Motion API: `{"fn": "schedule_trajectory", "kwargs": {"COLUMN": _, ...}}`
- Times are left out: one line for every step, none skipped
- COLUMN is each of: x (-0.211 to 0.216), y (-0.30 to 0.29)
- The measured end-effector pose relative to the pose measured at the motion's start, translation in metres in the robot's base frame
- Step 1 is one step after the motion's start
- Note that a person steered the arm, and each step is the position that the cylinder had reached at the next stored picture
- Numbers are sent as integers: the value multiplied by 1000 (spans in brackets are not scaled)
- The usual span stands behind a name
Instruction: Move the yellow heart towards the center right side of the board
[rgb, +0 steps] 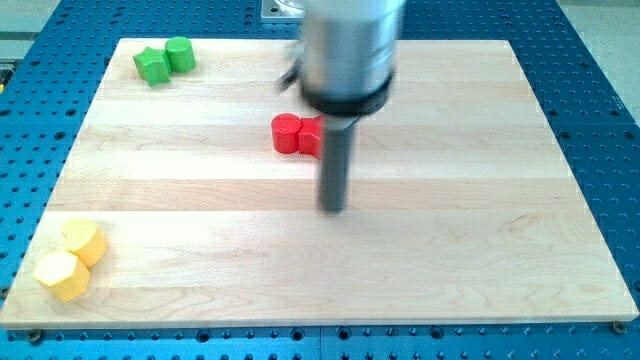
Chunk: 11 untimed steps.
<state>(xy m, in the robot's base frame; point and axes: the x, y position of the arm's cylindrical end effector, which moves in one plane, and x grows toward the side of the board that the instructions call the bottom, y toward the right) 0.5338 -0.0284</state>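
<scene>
Two yellow blocks lie at the board's lower left: one (84, 241) above and one (60, 275) below it, touching. Their shapes are hard to tell; which one is the heart I cannot tell. My tip (332, 207) is near the board's middle, far to the right of the yellow blocks. It sits just below the red blocks (297, 134), which the rod partly hides.
A green star (152, 66) and a green cylinder (180, 54) touch each other at the upper left corner. The wooden board (480, 240) lies on a blue perforated table. The arm's grey body hangs over the board's top middle.
</scene>
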Motion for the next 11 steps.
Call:
{"fn": "schedule_trajectory", "kwargs": {"x": 71, "y": -115}}
{"fn": "schedule_trajectory", "kwargs": {"x": 83, "y": -174}}
{"fn": "schedule_trajectory", "kwargs": {"x": 58, "y": -225}}
{"fn": "schedule_trajectory", "kwargs": {"x": 74, "y": -240}}
{"fn": "schedule_trajectory", "kwargs": {"x": 81, "y": -274}}
{"fn": "schedule_trajectory", "kwargs": {"x": 77, "y": -276}}
{"fn": "schedule_trajectory", "kwargs": {"x": 73, "y": -276}}
{"fn": "schedule_trajectory", "kwargs": {"x": 56, "y": -276}}
{"fn": "schedule_trajectory", "kwargs": {"x": 34, "y": -275}}
{"fn": "schedule_trajectory", "kwargs": {"x": -6, "y": -263}}
{"fn": "schedule_trajectory", "kwargs": {"x": -16, "y": -233}}
